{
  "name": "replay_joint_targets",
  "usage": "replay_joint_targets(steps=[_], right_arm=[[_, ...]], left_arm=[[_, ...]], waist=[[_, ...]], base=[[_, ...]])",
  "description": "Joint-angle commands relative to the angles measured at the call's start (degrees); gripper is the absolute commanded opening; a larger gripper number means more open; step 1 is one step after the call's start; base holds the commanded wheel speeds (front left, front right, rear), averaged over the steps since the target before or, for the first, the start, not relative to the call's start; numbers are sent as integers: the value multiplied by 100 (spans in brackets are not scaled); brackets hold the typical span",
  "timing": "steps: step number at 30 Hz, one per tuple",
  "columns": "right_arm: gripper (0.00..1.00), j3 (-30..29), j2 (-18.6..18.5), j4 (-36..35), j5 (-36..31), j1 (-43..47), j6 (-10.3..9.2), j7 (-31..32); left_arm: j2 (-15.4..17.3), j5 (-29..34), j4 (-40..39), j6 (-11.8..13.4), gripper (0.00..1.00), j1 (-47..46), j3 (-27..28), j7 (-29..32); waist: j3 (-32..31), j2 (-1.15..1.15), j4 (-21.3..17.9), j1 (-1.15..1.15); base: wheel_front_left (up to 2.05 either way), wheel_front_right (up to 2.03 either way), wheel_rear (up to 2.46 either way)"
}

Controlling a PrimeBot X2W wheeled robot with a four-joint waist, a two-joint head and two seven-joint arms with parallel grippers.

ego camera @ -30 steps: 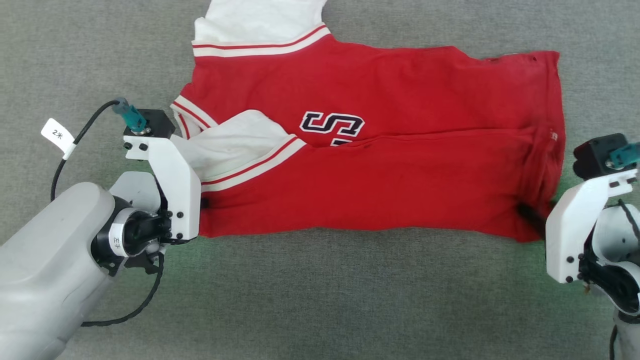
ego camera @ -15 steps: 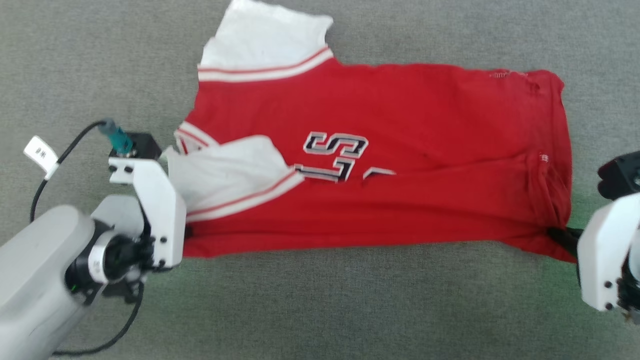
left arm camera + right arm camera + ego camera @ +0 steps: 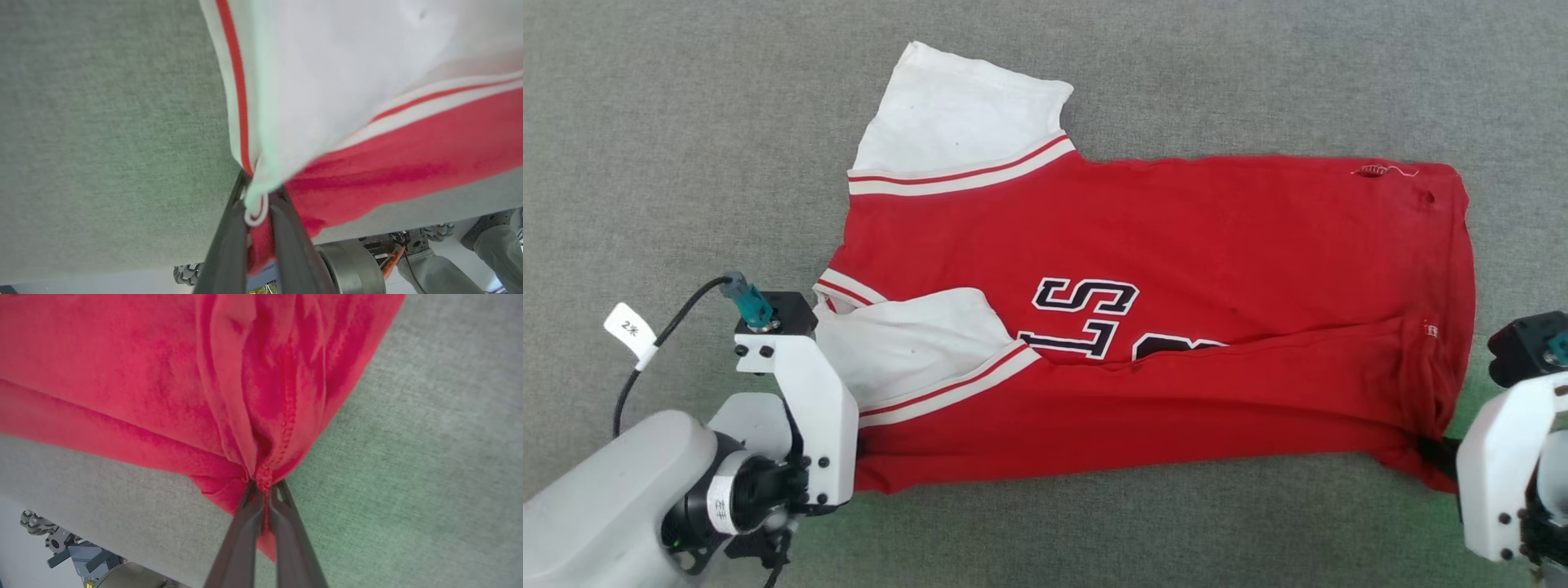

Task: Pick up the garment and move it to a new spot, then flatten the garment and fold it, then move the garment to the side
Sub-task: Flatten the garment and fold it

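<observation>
The red shirt [image 3: 1176,269] lies spread across the middle of the grey table [image 3: 645,122], its length running from the robot's left to its right. The collar end is at the left and the hem at the right. One white sleeve [image 3: 964,114] lies flat and points toward the far edge of the table. The other white sleeve [image 3: 915,347] is folded in over the red chest, its striped band slanting across the cloth. The near long side of the shirt is turned up over the body, and this flap covers the lower part of the dark, white-edged letters [image 3: 1094,314].

The left gripper [image 3: 256,196] is at the shirt's near left corner. Its two dark fingers are pressed together on a bunch of cloth there: a white, red-striped edge and a wad of red fabric sit between them. The right gripper [image 3: 265,486] is at the near right corner, fingers closed tight on the red hem seam, and the cloth fans out from the pinch in deep pleats. Both corners look drawn up a little from the table, while the rest of the shirt rests on it.

A black cable [image 3: 678,306] with a white tag runs from the left wrist
</observation>
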Motion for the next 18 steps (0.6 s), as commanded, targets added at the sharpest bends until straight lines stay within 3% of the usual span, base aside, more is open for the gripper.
replay_joint_targets(steps=[1,2,3,6,14,18], right_arm=[[24,85,39,175,-77,-17,-4,-90],[47,159,27,260,-98,-47,-4,-166],[100,239,26,321,-71,-81,-4,-248],[100,251,-15,302,-12,-183,-4,-498],[100,-131,170,-327,-69,-258,-3,-1139],[100,-370,577,-630,-274,-457,-3,-1874]], left_arm=[[-90,-26,155,-46,30,61,-24,-61],[-160,-12,261,-82,76,59,-50,-97],[-209,13,377,-115,100,46,-66,-133],[-105,9,555,-161,100,-41,-1,-113],[570,320,-46,-30,100,-578,200,187],[859,615,-112,-92,100,-1070,300,305]], waist=[[15,0,-13,0],[15,0,-17,0],[10,0,-26,0],[-70,0,-85,0],[-161,0,-298,0],[-112,0,-588,0]], base=[[0,0,0],[0,0,0],[0,0,0],[0,0,0],[0,0,0],[0,0,0]])
